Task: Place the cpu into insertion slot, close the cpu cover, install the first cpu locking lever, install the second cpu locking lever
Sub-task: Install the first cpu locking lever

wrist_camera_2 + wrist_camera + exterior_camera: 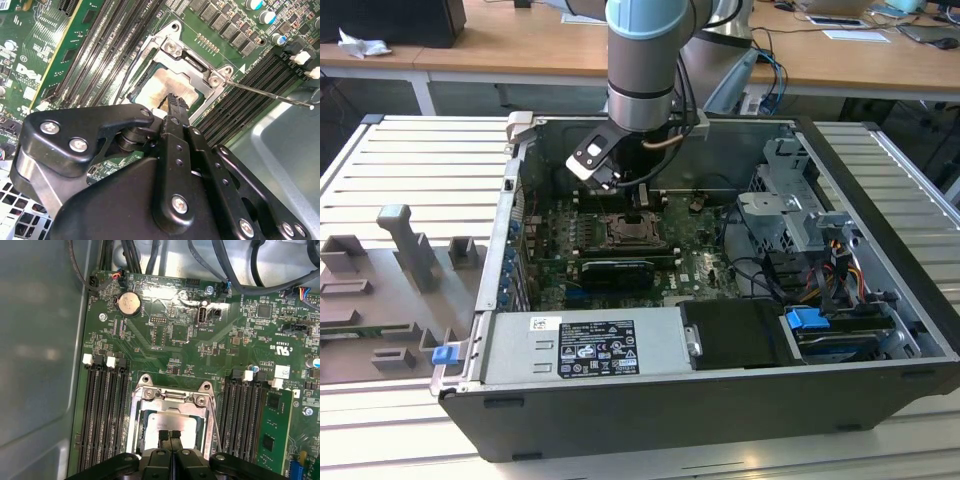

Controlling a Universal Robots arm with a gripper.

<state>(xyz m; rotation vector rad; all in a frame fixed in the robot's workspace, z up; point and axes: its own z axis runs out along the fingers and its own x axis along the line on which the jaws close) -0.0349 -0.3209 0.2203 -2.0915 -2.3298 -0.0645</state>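
Note:
The cpu [167, 421] lies in the insertion slot [136, 426], its pale metal top [167, 86] showing through the window of the cpu cover [172, 396]. The silver cover [192, 64] lies flat over it. My gripper [170, 436] hangs just above the chip's near edge, fingers shut together with nothing between them; in the second wrist view my gripper [175, 106] points down at the chip. One thin locking lever [270, 95] sticks out sideways from the socket corner, unlatched. In the exterior view my gripper [641, 203] is inside the case, above the insertion slot [633, 232].
Long black memory slots [102, 410] flank the socket on both sides, with a green card [274, 427] beside them. Cables [235, 270] hang near the case wall [40, 340]. A drive cage [790, 195] and power supply [585, 345] fill the rest of the case.

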